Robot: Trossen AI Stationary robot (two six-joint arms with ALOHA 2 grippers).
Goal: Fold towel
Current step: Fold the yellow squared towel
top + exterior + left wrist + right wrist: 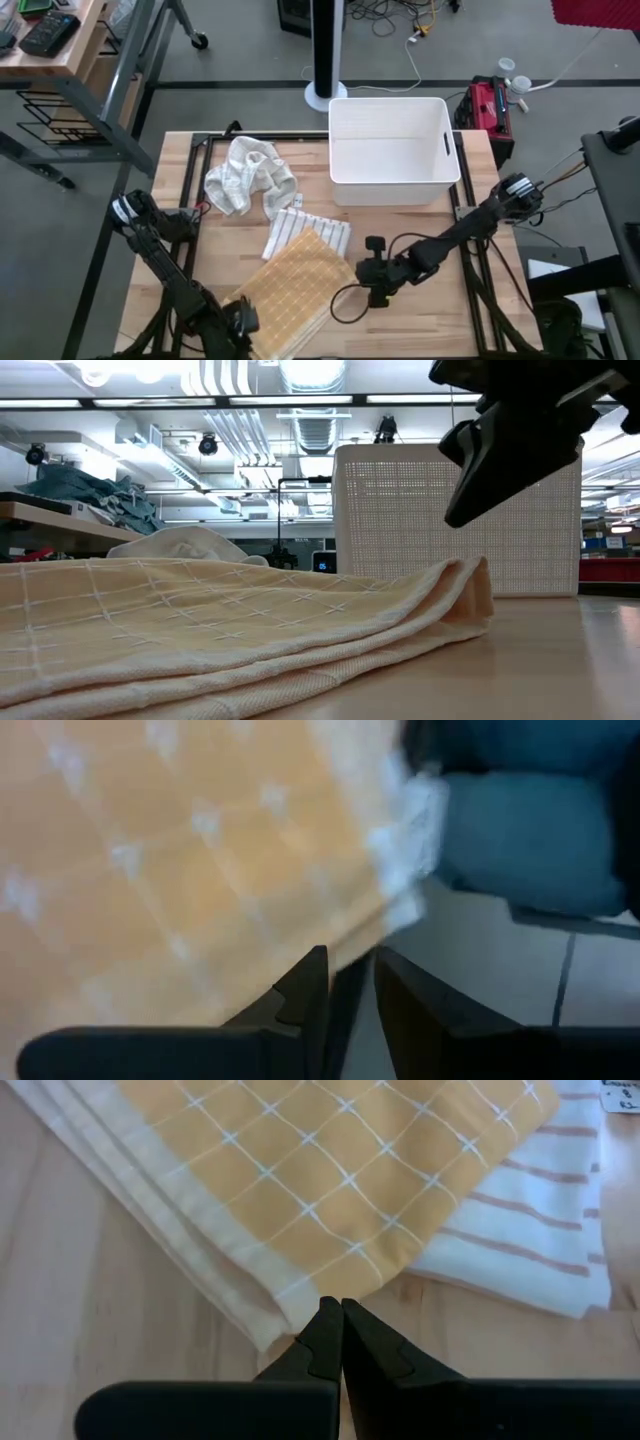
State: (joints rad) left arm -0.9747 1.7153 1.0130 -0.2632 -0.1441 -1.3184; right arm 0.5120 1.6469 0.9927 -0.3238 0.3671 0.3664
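Folded into layers, the yellow grid-patterned cloth towel (298, 292) lies flat at the front of the wooden table (440, 320), left end effector (243, 318) moving above it, slightly open and empty, and right end effector (377, 272) clenched empty beside it, so folding appears nearly finished.

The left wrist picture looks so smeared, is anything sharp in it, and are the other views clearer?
Left wrist view: the yellow towel is a soft blur, with only the left gripper fairly crisp. Right wrist view: the towel's grid and the striped towel are sharp. Low view: ceiling lamps glare, and the right gripper is a dark silhouette against the white basket. High view: evenly lit.
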